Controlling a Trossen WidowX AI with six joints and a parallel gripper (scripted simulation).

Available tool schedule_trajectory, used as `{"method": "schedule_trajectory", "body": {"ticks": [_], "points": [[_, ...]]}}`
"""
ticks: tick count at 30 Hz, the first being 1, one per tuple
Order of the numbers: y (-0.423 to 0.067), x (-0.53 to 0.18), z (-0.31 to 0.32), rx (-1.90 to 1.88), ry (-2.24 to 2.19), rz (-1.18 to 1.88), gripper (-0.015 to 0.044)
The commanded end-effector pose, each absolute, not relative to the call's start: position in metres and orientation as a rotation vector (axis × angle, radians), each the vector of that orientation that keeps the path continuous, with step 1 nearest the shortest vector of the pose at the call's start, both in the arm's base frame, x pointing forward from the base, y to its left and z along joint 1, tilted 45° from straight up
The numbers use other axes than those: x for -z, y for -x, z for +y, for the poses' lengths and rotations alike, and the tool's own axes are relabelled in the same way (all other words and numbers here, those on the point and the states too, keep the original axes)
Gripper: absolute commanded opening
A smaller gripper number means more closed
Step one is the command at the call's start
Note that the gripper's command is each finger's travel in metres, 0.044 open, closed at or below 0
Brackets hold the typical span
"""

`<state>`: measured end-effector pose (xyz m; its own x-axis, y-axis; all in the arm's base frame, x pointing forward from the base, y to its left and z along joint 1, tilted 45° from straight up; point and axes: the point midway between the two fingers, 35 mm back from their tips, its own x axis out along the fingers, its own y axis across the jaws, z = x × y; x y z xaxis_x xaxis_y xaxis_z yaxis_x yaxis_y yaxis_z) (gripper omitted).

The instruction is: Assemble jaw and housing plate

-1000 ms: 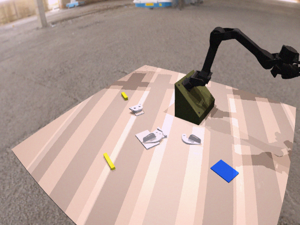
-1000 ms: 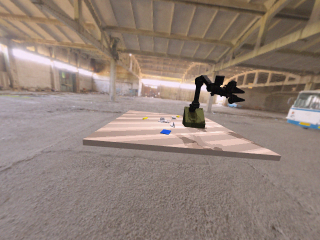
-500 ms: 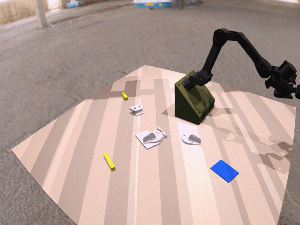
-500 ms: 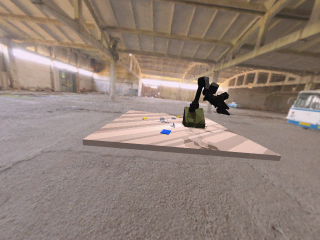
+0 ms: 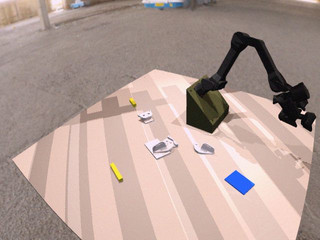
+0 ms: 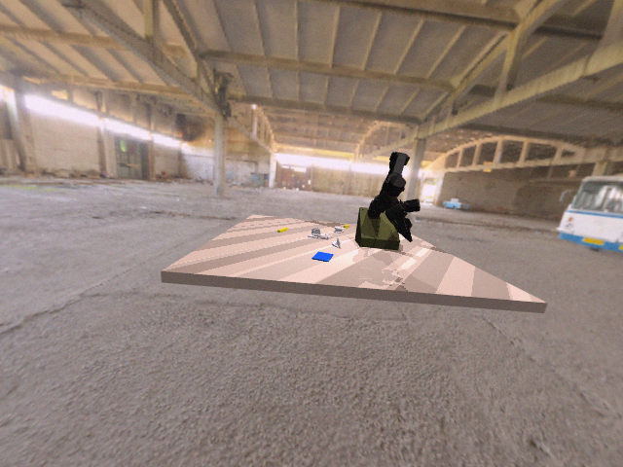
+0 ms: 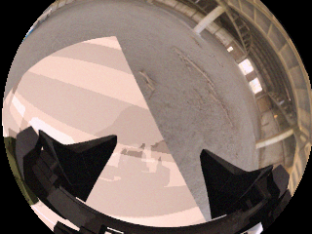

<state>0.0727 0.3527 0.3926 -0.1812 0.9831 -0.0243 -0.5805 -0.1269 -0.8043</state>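
A pale grey base plate lies flat mid-table, with one toothed jaw on it; that jaw's exact seating on its pin is too small to tell. The other jaw lies apart on the table, between the base plate and the blue rectangle. The housing plate stands raised on its own small support further back, off the base plate. My gripper is open and empty, in the air at the table's right side, far from all these parts. The free pin cannot be made out.
A blue rectangle lies at the front right. A long yellow bar lies front left, and a short yellow block behind the housing plate. The arm's dark green wedge base stands behind the loose jaw.
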Motion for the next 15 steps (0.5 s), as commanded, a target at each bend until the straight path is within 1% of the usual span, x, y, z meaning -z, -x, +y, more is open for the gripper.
{"method": "schedule_trajectory", "body": {"ticks": [1,15], "points": [[-0.097,-0.363,0.352,-1.615,0.759,-0.702,0.044],[-0.178,-0.279,0.321,-1.558,0.9,-0.382,0.044]]}}
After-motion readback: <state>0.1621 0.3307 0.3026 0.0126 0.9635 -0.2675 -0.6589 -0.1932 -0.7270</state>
